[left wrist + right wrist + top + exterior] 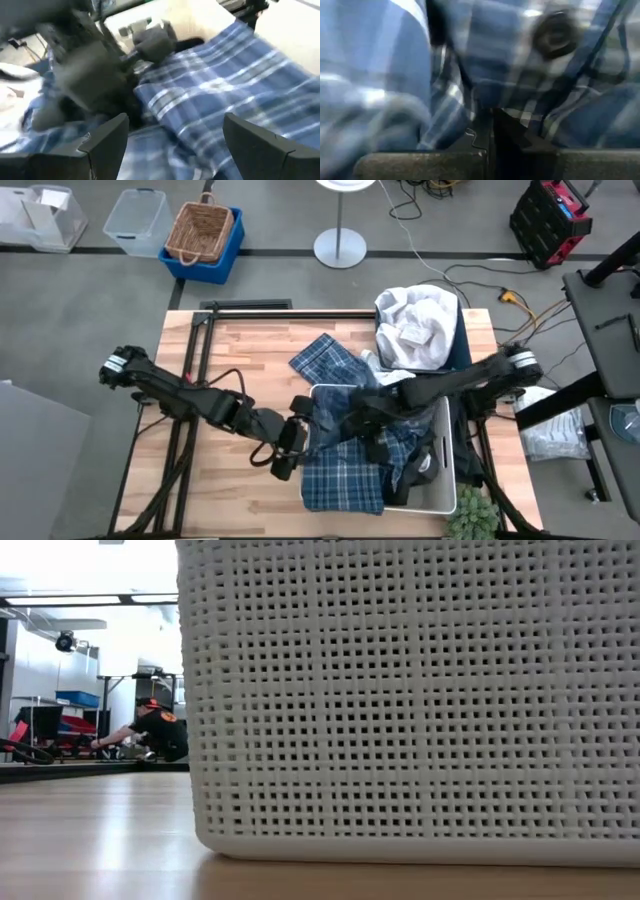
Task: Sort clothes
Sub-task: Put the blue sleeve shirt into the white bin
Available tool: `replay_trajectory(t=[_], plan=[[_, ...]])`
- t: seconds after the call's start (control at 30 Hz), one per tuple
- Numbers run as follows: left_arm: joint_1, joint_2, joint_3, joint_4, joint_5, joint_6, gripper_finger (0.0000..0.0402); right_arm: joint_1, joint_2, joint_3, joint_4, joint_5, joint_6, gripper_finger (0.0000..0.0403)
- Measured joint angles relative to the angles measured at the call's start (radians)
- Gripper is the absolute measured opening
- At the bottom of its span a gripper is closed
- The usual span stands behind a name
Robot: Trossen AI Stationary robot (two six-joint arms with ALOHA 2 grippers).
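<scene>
Sorting looks roughly half done, by my reading. White fabric garments point(415, 325) fill the navy blue plastic bin point(462, 340) on the far side of the white perforated plastic bin point(440, 498). A blue-and-white plaid cloth point(345, 475) drapes over the white bin's left rim onto the wooden table point(230, 365), and another plaid piece point(325, 360) lies on the wood just beyond that bin. Dark garments point(420, 465) sit inside it.

The right gripper point(490, 132), over the white bin, is pressed together on plaid fabric. The left gripper point(172, 132), just left of that bin, has its fingers spread apart, facing the draped plaid, holding nothing.

Left to do: getting both plaid pieces fully into a bin. The right arm reaches across the white bin, crowding the left gripper's approach. A small green plant point(470, 515) stands at the bin's near corner.
</scene>
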Motion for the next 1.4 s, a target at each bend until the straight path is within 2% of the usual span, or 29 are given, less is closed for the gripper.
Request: replay_trajectory(t=[0.07, 0.17, 0.4, 0.53, 0.67, 0.87, 0.9, 1.07, 1.27, 1.4], plan=[[0.006, 0.000, -0.021, 0.010, 0.000, -0.007, 0.0299, -0.007, 0.008, -0.003, 0.030, -0.061, -0.002, 0.0012], [0.013, 0.000, -0.039, 0.033, 0.000, -0.024, 0.0299, -0.007, -0.009, -0.007, 0.045, -0.068, 0.010, 0.0012], [0.033, 0.065, -0.005, 0.076, 0.000, -0.008, 0.0296, 0.012, -0.106, 0.029, -0.005, 0.038, 0.024, 0.0012], [0.056, 0.124, 0.043, 0.036, 0.004, 0.009, 0.0269, 0.023, -0.194, 0.056, -0.021, 0.056, 0.030, 0.0012], [0.085, 0.187, 0.099, -0.017, 0.115, 0.015, 0.0202, 0.039, -0.263, 0.052, -0.084, 0.117, 0.062, 0.0012], [0.139, 0.282, 0.169, -0.137, 0.280, -0.025, 0.0031, 0.099, -0.388, 0.047, -0.121, 0.263, 0.122, 0.0012], [0.151, 0.297, 0.178, -0.143, 0.319, -0.045, 0.0016, 0.116, -0.399, 0.041, -0.121, 0.287, 0.125, 0.0012], [0.184, 0.358, 0.208, -0.164, 0.431, -0.085, 0.0009, 0.193, -0.430, 0.018, -0.116, 0.386, 0.141, 0.0012], [0.185, 0.380, 0.265, -0.248, 0.415, -0.085, 0.0002, 0.267, -0.409, -0.021, -0.110, 0.506, 0.175, 0.0012], [0.166, 0.380, 0.366, -0.361, 0.355, -0.066, 0.0000, 0.294, -0.392, -0.020, -0.046, 0.510, 0.177, 0.0012]])
